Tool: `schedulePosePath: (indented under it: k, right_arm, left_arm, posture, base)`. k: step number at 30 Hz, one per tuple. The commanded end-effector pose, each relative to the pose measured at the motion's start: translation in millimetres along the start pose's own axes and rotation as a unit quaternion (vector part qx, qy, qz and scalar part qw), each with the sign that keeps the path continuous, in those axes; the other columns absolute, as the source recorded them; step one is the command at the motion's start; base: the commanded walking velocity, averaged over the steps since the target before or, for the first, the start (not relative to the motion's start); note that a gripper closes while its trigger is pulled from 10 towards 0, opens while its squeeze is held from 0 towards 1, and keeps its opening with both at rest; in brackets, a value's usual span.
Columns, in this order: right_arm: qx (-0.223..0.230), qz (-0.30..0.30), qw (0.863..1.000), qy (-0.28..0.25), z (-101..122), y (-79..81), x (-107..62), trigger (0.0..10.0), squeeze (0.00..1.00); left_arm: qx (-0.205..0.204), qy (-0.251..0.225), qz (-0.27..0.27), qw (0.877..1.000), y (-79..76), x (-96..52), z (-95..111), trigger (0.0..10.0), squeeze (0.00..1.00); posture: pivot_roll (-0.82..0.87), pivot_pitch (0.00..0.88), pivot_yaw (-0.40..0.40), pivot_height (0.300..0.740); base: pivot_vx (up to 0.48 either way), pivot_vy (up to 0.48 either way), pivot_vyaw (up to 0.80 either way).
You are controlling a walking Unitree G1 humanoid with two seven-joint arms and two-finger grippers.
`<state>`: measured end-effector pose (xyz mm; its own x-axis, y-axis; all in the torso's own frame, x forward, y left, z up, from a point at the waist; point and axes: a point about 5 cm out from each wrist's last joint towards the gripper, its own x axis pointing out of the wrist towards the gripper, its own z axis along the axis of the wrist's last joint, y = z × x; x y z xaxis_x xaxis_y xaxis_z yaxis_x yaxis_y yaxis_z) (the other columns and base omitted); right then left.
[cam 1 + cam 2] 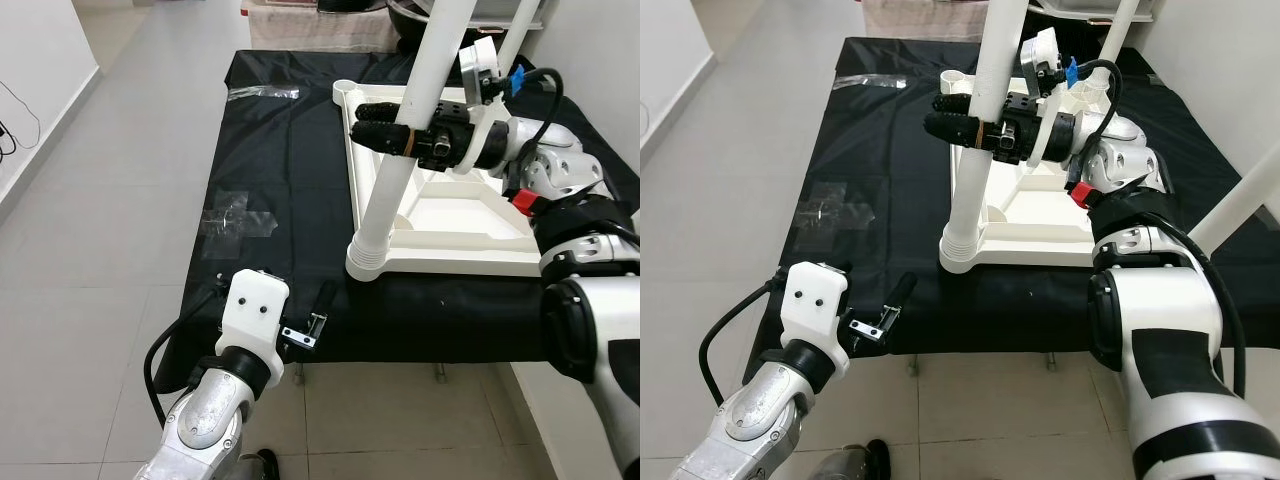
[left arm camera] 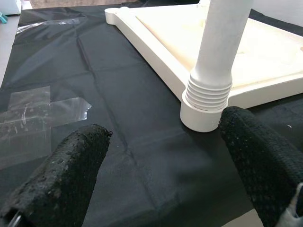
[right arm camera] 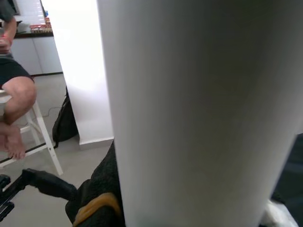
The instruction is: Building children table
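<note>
Black cloth [image 1: 270, 180] covers the platform on grey tiles [image 1: 130, 130]; right end effector [image 1: 385, 128] pinches the leg [image 1: 400, 175].

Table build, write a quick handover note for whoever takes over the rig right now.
Right gripper: shut on the white table leg, gripping mid-shaft.
Left gripper: open, empty, low at the near edge of the black cloth, aimed at the leg's base.
Tabletop: upside down on the cloth; the leg stands tilted in its near corner socket.
Done: leg placed in the socket; whether it is fully tight cannot be told.
Left: probably seat and straighten this leg. Another corner socket looks empty.
</note>
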<state>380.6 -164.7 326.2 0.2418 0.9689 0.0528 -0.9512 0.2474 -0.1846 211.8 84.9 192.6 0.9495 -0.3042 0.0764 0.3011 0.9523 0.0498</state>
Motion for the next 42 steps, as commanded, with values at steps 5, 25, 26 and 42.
schedulePosePath:
  k: [5, 25, 26, 42]
  right_arm:
    - [0.034, 0.000, 0.998, 0.060, -34.9, 4.7, 8.3, 10.0, 0.00]
    - [0.026, -0.177, 0.982, 0.064, -55.0, -3.4, 13.3, 10.0, 0.00]
    - [0.028, -0.198, 0.978, 0.060, -54.3, -4.9, 12.3, 10.0, 0.00]
    - [0.055, -0.445, 0.893, 0.045, -49.4, -20.6, 7.9, 10.0, 0.00]
  left_arm:
    - [-0.002, 0.001, 0.004, 1.000, -1.1, -2.8, 1.2, 10.0, 0.00]
    - [0.008, -0.003, 0.013, 1.000, 6.2, 1.2, 2.1, 10.0, 0.00]
    - [0.009, -0.003, 0.014, 1.000, 7.0, 1.5, 2.3, 10.0, 0.00]
    - [0.021, -0.010, 0.022, 0.999, 15.7, 5.3, 4.8, 10.0, 0.00]
  posture:
    - [0.14, 0.238, -0.063, 0.740]
    - [0.13, 0.237, -0.055, 0.740]
    - [0.13, 0.237, -0.055, 0.740]
    - [0.12, 0.231, -0.049, 0.740]
  base:
    - [0.000, 0.000, 0.00]
    - [0.000, 0.000, 0.00]
    - [0.000, 0.000, 0.00]
    - [0.000, 0.000, 0.00]
